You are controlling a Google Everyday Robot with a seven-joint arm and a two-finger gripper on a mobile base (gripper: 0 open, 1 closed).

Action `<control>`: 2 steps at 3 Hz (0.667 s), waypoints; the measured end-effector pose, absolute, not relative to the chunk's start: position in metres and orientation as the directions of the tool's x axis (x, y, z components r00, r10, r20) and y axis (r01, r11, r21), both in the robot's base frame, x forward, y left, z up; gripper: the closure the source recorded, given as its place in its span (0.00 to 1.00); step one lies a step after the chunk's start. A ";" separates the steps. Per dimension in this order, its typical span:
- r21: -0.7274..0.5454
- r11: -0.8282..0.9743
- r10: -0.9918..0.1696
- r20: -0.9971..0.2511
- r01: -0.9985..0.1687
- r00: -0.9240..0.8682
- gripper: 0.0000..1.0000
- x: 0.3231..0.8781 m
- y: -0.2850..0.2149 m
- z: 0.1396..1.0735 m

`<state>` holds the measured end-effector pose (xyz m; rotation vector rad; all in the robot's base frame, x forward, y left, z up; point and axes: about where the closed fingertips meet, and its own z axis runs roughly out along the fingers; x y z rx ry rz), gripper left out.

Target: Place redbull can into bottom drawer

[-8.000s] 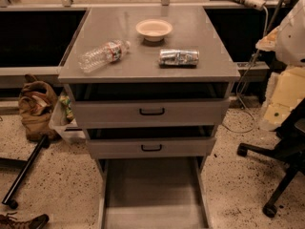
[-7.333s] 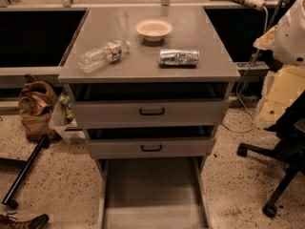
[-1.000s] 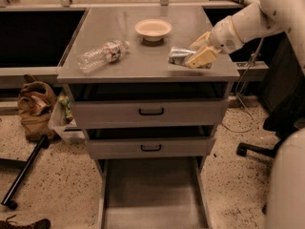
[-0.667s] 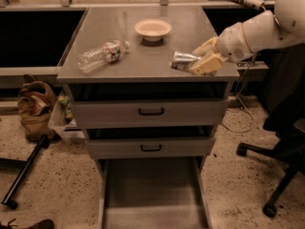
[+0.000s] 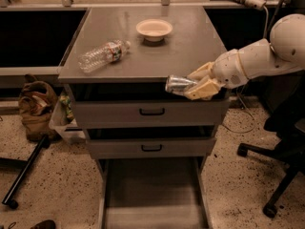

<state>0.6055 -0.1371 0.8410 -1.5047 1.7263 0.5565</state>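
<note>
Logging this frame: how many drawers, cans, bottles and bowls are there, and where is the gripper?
Drawers: 3, top drawer, middle drawer, bottom drawer pulled out
Cans: 1, redbull can, held in the gripper at the cabinet front edge
Bottles: 1, water bottle
Bowls: 1, bowl
Total: 6

A worktop (image 5: 190, 46) tops a stack of three drawers. On the worktop, a bowl (image 5: 154, 29) sits near its back edge and a water bottle (image 5: 103, 55) lies on its side toward the front left. Just beyond the worktop's front edge, right of centre, the end effector (image 5: 194, 83) grips the redbull can (image 5: 177, 84) sideways in the air. Below the worktop, the bottom drawer (image 5: 150, 190) stands pulled out. A bag (image 5: 35, 109) lies on the floor left of the worktop.
</note>
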 end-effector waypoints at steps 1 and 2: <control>-0.178 0.230 -0.644 -0.765 -0.957 -0.012 1.00 0.586 -0.141 0.843; -0.236 0.263 -0.646 -0.763 -0.936 0.011 1.00 0.557 -0.140 0.834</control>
